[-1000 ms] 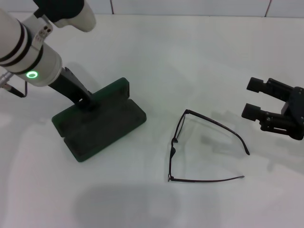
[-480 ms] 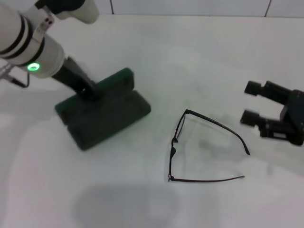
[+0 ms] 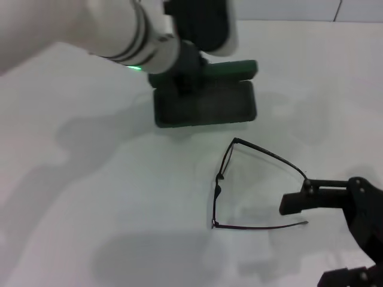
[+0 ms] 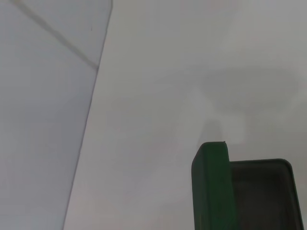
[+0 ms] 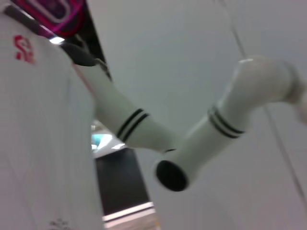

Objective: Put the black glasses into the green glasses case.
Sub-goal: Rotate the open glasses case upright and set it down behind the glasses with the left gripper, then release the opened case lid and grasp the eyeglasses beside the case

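No lettering legible on green glasses case [image 3: 206, 106], open at twelve o'clock held above white table [image 3: 90, 197] by left gripper [image 3: 179, 84]; black glasses [image 3: 251, 185] centre; right gripper [image 3: 317, 239] spread, four o'clock.

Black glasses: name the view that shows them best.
The head view. It shows the black glasses whole, temples unfolded, lying on the table. The left wrist view shows only the green glasses case; the right wrist view shows neither.

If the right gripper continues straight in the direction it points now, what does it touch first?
Probably the black glasses. In the head view the right gripper points toward the robot's left, its upper finger just beside the near temple tip. Its height above the table is unclear.
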### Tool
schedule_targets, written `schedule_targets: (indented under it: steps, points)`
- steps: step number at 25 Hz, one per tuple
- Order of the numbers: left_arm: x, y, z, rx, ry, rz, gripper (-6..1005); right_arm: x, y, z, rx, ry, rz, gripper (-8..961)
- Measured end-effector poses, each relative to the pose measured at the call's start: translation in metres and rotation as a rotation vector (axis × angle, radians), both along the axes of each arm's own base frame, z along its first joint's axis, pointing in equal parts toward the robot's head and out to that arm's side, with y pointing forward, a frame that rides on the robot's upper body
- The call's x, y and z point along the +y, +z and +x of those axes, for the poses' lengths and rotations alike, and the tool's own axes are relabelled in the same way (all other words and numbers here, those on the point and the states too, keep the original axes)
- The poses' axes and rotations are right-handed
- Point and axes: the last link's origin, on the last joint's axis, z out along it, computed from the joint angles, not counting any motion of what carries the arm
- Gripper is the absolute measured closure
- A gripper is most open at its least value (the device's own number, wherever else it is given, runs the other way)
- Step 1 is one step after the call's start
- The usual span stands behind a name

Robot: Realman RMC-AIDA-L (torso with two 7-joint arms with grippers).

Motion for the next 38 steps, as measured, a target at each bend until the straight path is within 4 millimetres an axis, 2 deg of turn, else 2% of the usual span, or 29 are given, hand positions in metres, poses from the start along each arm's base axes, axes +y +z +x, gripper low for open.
schedule_targets:
  steps: [6,9,15,18,26,30,34,38]
  points:
    - [0.008,-0.037,0.002,0.038,-0.045,-0.06,791,-0.008,-0.004,0.005,0.007,-0.029,-0.009,84]
    - [0.006,-0.048,-0.001,0.044,-0.054,-0.08,791,-0.01,-0.004,0.009,0.006,-0.051,0.001,84]
    - [0.004,-0.053,-0.004,0.039,-0.032,-0.082,792,-0.007,-0.005,0.01,0.003,-0.072,0.022,85]
    - [0.005,-0.053,-0.004,0.03,-0.019,-0.075,792,-0.006,-0.005,0.01,0.003,-0.075,0.024,84]
    - [0.005,-0.054,-0.008,0.02,-0.004,-0.066,685,-0.004,-0.003,0.011,0.008,-0.092,0.038,85]
    - [0.004,-0.052,-0.001,-0.002,-0.015,-0.067,631,-0.004,-0.001,0.015,0.013,-0.116,0.055,86]
    - [-0.002,-0.039,0.014,-0.058,-0.038,-0.056,598,-0.001,0.003,0.02,0.009,-0.158,0.085,87]
    - [-0.012,-0.007,0.029,-0.179,-0.059,0.026,586,0.009,0.001,0.024,-0.044,-0.238,0.087,87]
